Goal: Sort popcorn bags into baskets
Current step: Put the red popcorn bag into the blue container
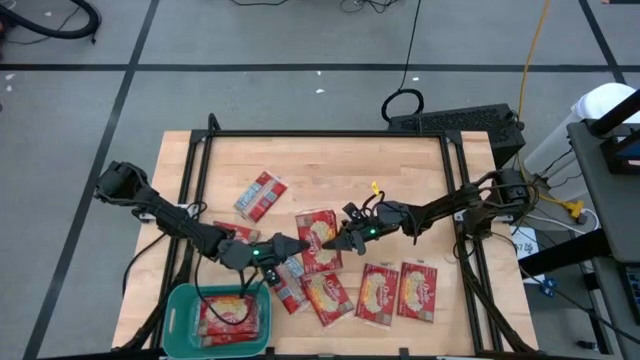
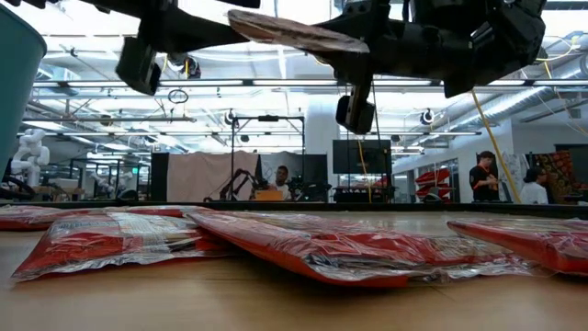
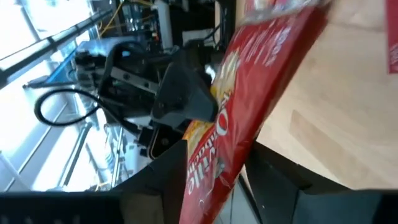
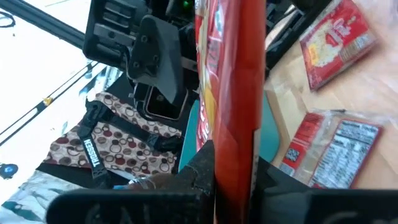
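Mid-worktop, the right pincer (image 1: 340, 240) is clenching one popcorn bag (image 1: 318, 236) aloft, passing it across; the left pincer (image 1: 283, 247) is straddling its end, grip unclear, basket (image 1: 176, 309) waiting at the near-left corner.

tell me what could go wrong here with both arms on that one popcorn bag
The lifted popcorn bag hangs between the left gripper and the right gripper, the right one gripping it, the left one's grip unclear. If they pull apart while both grip it, it may tear or slip. Released too early, it would likely land on the bags on the table, short of the green basket.
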You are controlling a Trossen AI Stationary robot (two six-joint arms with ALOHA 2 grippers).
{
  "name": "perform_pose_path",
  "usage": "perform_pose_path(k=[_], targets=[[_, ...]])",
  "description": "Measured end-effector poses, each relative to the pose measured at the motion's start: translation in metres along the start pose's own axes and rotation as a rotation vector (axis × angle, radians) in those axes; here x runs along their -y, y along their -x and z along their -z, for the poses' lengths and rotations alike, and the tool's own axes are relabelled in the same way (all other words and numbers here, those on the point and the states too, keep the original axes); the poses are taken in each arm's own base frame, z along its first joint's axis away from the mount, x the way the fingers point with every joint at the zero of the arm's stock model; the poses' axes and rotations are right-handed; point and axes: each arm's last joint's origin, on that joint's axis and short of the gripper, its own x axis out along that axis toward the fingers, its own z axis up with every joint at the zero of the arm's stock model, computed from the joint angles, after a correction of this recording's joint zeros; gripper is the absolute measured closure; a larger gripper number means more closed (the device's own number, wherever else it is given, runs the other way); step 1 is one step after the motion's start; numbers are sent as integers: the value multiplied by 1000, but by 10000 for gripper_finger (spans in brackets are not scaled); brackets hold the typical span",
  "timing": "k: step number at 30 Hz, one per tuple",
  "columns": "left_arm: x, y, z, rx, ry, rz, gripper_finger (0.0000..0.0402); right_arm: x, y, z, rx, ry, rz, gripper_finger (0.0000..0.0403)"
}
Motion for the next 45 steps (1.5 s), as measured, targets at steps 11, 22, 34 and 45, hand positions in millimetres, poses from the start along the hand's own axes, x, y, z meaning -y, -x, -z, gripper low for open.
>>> perform_pose_path(k=[11, 22, 34, 45], targets=[[1, -3, 4, 7, -32, 12, 378, -2, -2, -4, 66, 54, 29, 379], [2, 22, -18, -223, 102, -36, 384, -4, 5, -21, 188, 229, 71, 280], [-36, 67, -59, -218, 657, -178, 382, -13, 10, -30, 297, 474, 141, 202], [-101, 98, -26, -338, 1215, 229, 382, -14, 8, -24, 263, 484, 142, 203]])
